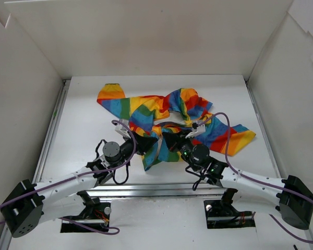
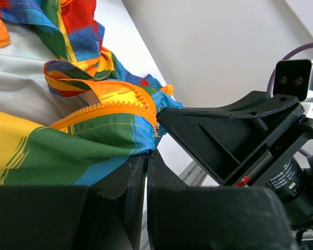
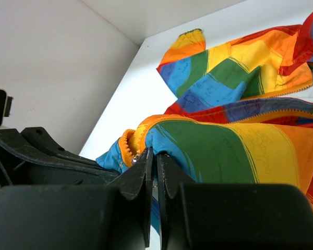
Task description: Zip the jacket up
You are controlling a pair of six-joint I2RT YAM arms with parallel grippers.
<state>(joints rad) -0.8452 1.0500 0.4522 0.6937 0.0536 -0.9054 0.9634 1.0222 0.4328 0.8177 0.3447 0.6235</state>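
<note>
The rainbow-striped jacket (image 1: 141, 110) lies rumpled mid-table, one sleeve (image 1: 110, 92) stretched to the far left. My left gripper (image 1: 147, 144) and right gripper (image 1: 168, 139) meet at its near hem, almost touching. In the left wrist view, the left gripper (image 2: 147, 152) is shut on the blue-green hem edge below the orange zipper teeth (image 2: 104, 107); the right gripper's black body (image 2: 235, 140) is close beside it. In the right wrist view, the right gripper (image 3: 155, 151) is shut on the blue edge beside the orange zipper teeth (image 3: 126, 143). A small metal piece (image 3: 133, 160) shows at its fingertip.
White walls enclose the table on three sides. A metal rail (image 1: 146, 190) runs along the near edge and another (image 1: 52, 130) along the left side. Purple cables (image 1: 225, 140) loop above both arms. Bare white table (image 1: 83, 140) lies left of the jacket.
</note>
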